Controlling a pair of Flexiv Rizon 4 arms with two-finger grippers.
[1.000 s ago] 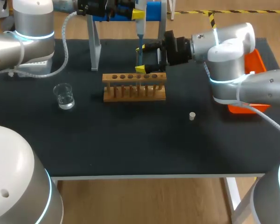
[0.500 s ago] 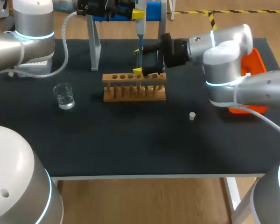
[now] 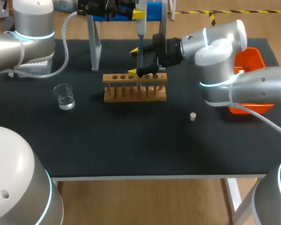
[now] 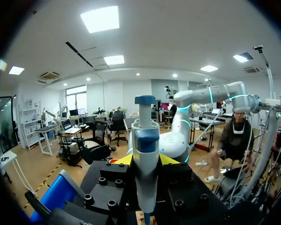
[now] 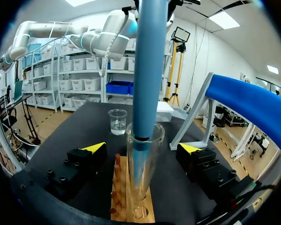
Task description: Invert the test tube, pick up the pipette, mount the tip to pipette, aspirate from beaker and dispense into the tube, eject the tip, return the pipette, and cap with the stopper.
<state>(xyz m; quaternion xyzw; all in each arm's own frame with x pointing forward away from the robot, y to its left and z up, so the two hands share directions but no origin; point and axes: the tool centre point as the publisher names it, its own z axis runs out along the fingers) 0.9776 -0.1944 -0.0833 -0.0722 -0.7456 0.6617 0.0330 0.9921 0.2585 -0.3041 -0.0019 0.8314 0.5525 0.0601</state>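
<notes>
My left gripper (image 4: 145,159) is shut on the blue and white pipette (image 4: 145,150), holding it upright at the table's back (image 3: 139,18). Its blue shaft (image 5: 147,70) reaches down into a glass test tube (image 5: 143,164) that stands in the wooden rack (image 3: 135,89). My right gripper (image 5: 143,147) is open, with a yellow tip on either side of the tube and neither touching it. Seen from above, this right gripper (image 3: 134,61) sits just over the rack's back edge. The beaker (image 3: 64,96) of clear liquid stands left of the rack. A small white stopper (image 3: 193,116) lies to the rack's right.
The pipette stand (image 3: 94,44) with its blue top (image 3: 154,9) rises behind the rack. An orange tray (image 3: 253,58) sits at the right edge, behind my right arm. Dark tabletop (image 3: 131,140) lies open in front of the rack.
My right gripper has moved left along the rack's back and now straddles the tube and pipette shaft. The left arm and pipette have stayed still.
</notes>
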